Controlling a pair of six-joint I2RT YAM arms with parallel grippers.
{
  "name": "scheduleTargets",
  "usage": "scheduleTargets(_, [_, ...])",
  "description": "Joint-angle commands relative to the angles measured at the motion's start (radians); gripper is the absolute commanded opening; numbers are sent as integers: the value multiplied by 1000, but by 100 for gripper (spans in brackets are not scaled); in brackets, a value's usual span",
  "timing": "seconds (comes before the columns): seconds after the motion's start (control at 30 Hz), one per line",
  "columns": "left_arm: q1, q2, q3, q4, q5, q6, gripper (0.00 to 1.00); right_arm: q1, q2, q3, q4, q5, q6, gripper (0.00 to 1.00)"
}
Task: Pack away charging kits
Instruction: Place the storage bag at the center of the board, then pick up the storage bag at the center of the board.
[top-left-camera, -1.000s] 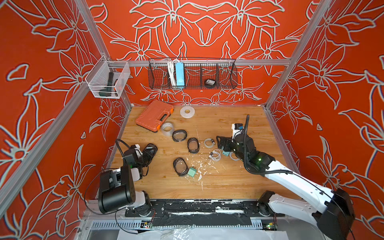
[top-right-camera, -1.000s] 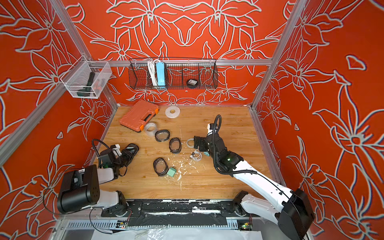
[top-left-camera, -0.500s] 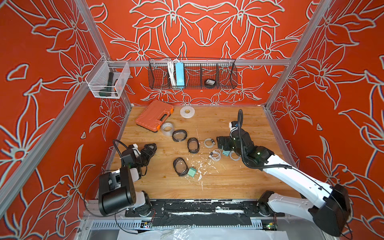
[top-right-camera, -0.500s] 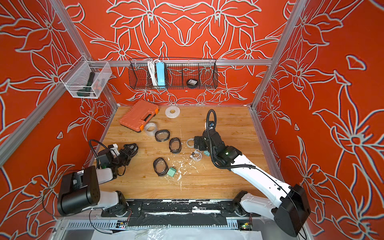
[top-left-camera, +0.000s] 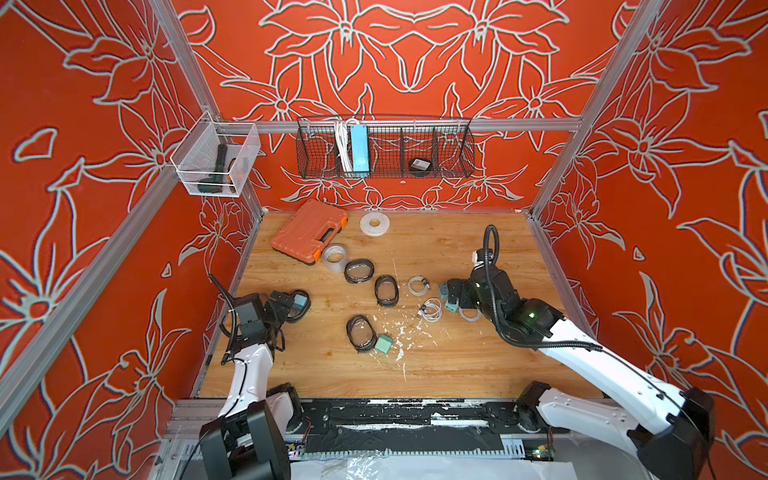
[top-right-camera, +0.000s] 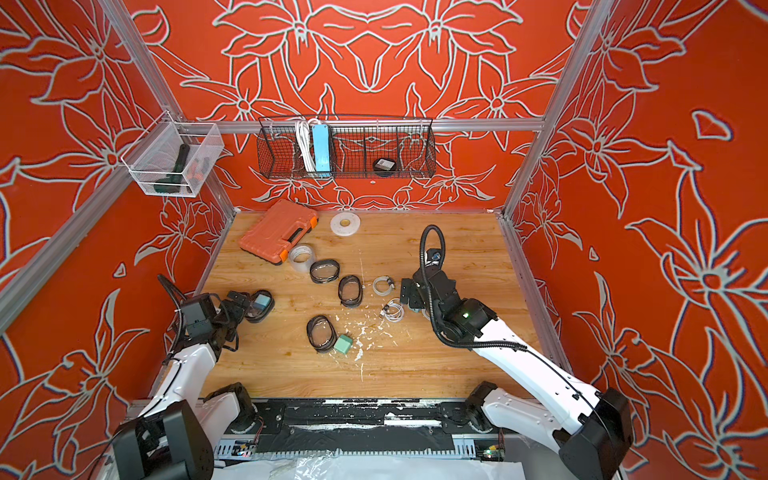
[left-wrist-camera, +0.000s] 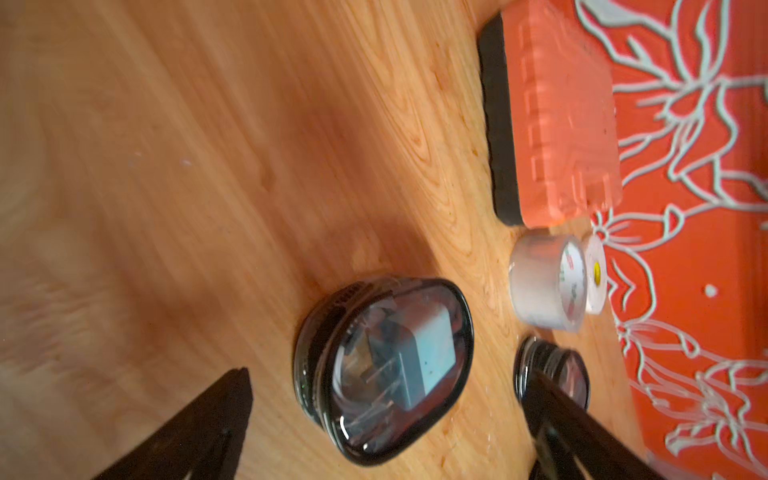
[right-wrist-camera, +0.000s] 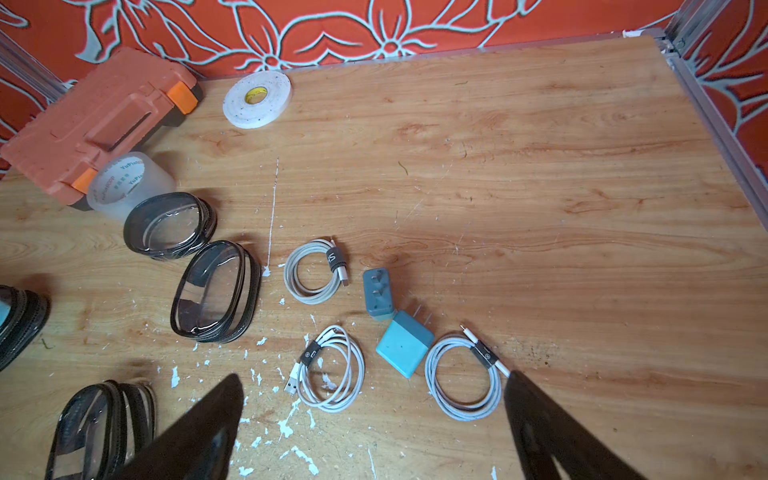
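Oval black-rimmed clear-topped pouch (left-wrist-camera: 382, 370), containing 1 teal cube plug adapter (left-wrist-camera: 432, 353), lies near the left edge of the wooden table (top-left-camera: 457, 365), just ahead of the left gripper (top-left-camera: 286, 306), jaws wide and empty. Right gripper (right-wrist-camera: 376, 380), equally wide and empty, hovers over 2 loose teal adapters (right-wrist-camera: 402, 348) and 3 coiled white cables (right-wrist-camera: 318, 272).

Top views look down overall; wrist views hug tabletop (top-left-camera: 457, 357).

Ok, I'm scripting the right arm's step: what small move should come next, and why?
Probably lower the right gripper onto the coiled white cable under its open jaws: it hangs just above, and one pouch already shows an adapter inside, so a cable seems wanted.
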Motion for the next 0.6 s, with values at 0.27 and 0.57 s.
scheduleTargets(0.27, [-501,-85,169,-154,-228,79,96,-28,-23,-79,15,51,-107,80])
scheduleTargets(0.57, [-1061,247,456,-224,-565,-12,77,-88,-1,-97,37,11,-114,70])
